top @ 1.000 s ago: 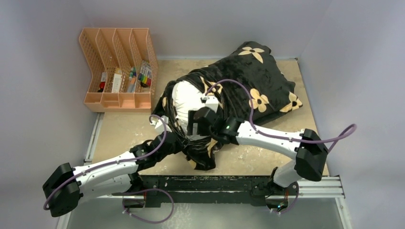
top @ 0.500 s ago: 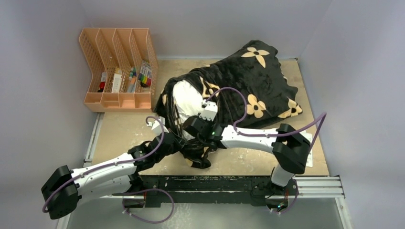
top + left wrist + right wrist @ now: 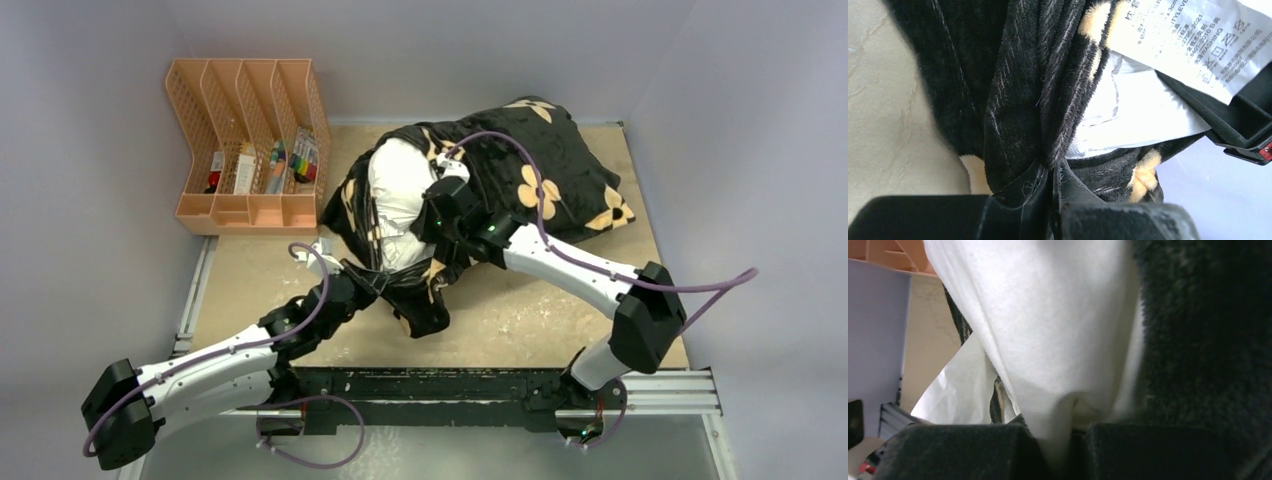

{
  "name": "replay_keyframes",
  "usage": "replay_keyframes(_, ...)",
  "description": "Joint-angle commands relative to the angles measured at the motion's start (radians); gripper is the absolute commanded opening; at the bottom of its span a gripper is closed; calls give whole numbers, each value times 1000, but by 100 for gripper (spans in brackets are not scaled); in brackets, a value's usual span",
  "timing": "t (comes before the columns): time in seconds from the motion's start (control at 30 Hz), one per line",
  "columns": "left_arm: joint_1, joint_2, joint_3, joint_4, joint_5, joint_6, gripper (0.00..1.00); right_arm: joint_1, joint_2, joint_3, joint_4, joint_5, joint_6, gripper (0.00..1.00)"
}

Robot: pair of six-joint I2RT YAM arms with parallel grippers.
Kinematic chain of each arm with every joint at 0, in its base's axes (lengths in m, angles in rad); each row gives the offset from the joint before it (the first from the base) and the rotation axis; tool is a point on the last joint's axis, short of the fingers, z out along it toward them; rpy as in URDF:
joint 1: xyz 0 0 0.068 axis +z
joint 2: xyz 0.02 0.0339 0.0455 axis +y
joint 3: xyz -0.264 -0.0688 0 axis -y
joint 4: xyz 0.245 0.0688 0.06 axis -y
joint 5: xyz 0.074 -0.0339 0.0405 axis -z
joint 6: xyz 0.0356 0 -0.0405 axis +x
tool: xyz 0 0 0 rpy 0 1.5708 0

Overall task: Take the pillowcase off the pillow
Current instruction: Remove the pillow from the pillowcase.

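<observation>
1. The pillowcase (image 3: 545, 165) lies on the far half of the table (image 3: 560, 325), toward 1 o'clock from the table's middle. It is bunched around the pillow, and a loose black tail hangs down toward 6 o'clock.
2. The pillow (image 3: 398, 195) shows as a white bulge pushing out of the cover's open end on the 9 o'clock side. The rest of it is hidden inside the black plush.
3. The right gripper (image 3: 437, 208) sits at 3 o'clock of that white bulge, pressed against it. In the right wrist view its jaws are nearly together, with a fold of the white pillow cloth pinched between them (image 3: 1070, 440). Black plush fills the 3 o'clock side of that view.
4. The left gripper (image 3: 362, 282) is at 7 o'clock of the bulge, at the cover's rumpled open edge. In the left wrist view its jaws are narrow, clamped on a ridge of black pillowcase fabric (image 3: 1054, 175).
5. A white care label (image 3: 1193, 42) with printed text lies at 1 o'clock in the left wrist view, over a patch of white cloth.
6. An orange file rack (image 3: 248, 150) stands at 9 o'clock of the pillow, just beside the cover's edge. Whether they touch cannot be told. Small items sit in its slots.
7. Purple cables (image 3: 520, 160) loop over both arms.
</observation>
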Motion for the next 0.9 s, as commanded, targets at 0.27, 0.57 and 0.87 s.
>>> replay_keyframes(0.27, -11, 56, -81, -343, 46, 40, 0, -289, -273, 21, 538, -215, 212, 0)
replay_keyframes(0.57, -12, 81, -89, -376, 7, 34, 0, -373, -300, 4, 598, -363, 342, 0)
replay_keyframes(0.87, -11, 30, -102, -283, 56, 56, 0, -390, -283, 20, 361, -413, 190, 0)
